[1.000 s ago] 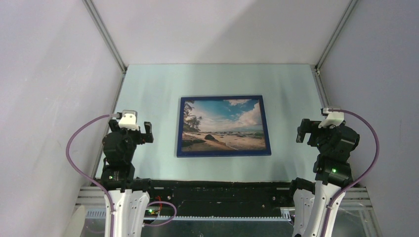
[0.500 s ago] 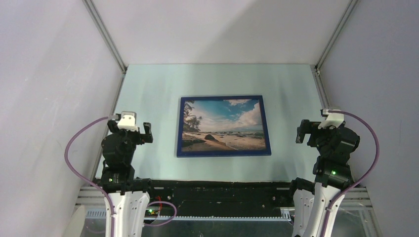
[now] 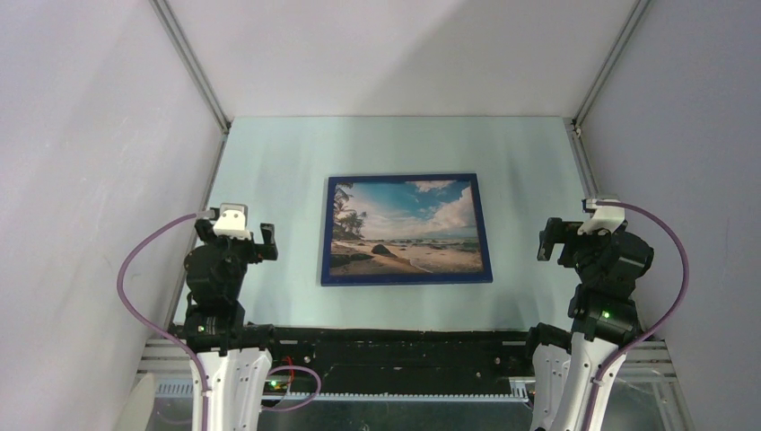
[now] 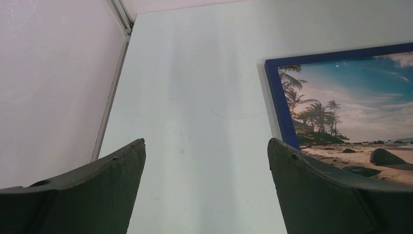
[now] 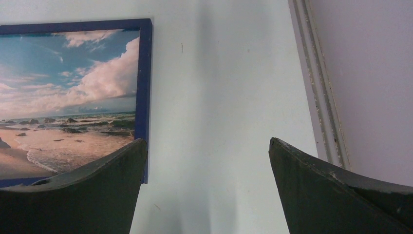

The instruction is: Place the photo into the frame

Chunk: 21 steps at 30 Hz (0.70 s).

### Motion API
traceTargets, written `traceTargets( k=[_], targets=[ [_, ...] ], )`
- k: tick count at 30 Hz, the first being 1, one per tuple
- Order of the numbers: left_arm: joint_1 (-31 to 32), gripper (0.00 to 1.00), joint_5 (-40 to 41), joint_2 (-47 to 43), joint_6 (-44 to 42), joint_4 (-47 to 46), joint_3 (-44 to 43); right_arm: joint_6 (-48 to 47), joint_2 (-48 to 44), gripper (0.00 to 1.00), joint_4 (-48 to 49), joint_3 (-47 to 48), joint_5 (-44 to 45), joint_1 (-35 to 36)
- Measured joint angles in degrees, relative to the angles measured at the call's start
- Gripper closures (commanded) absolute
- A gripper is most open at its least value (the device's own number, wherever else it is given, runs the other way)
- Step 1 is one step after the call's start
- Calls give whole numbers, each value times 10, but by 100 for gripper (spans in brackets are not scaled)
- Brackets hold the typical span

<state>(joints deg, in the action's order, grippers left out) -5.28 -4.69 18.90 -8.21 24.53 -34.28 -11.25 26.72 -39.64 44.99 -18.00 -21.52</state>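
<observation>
Blue frame (image 3: 406, 279) holds the photo (image 3: 406, 224); left arm (image 3: 218, 262) and right arm (image 3: 607, 256) crouch folded alongside, jaws wide, empty.

- Top view: bright, soft, even light from above. Back wall (image 3: 404, 54) brightest, side walls (image 3: 90, 180) greyer with a lilac tint.
- Table (image 3: 269, 162) pale mint and evenly lit. Focus sharp corner to corner.
- Photo (image 3: 406, 226) colours clean and well exposed; frame (image 3: 326, 233) edges crisp.
- Left wrist: left fingers (image 4: 87, 195) very dark, underexposed, edges slightly soft; faint vertical grey streaks on the table.
- Right wrist: right fingers (image 5: 331, 195) equally dark; soft grey shadow band runs up the table between them.
- Wrist views: photo sharp, light grain.
</observation>
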Motion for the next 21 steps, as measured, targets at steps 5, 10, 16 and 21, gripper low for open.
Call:
traceTargets(
  k=[5,10,16,21],
  targets=[
    [0,1,0,0,0,0,4,0,0,1,0,0,0,0],
    [0,0,0,-1,0,0,5,0,0,1,0,0,0,0],
    [0,0,0,-2,-4,0,5,-3,0,1,0,0,-1,0],
    [0,0,0,-2,-5,0,5,-4,0,1,0,-1,-1,0]
  ],
)
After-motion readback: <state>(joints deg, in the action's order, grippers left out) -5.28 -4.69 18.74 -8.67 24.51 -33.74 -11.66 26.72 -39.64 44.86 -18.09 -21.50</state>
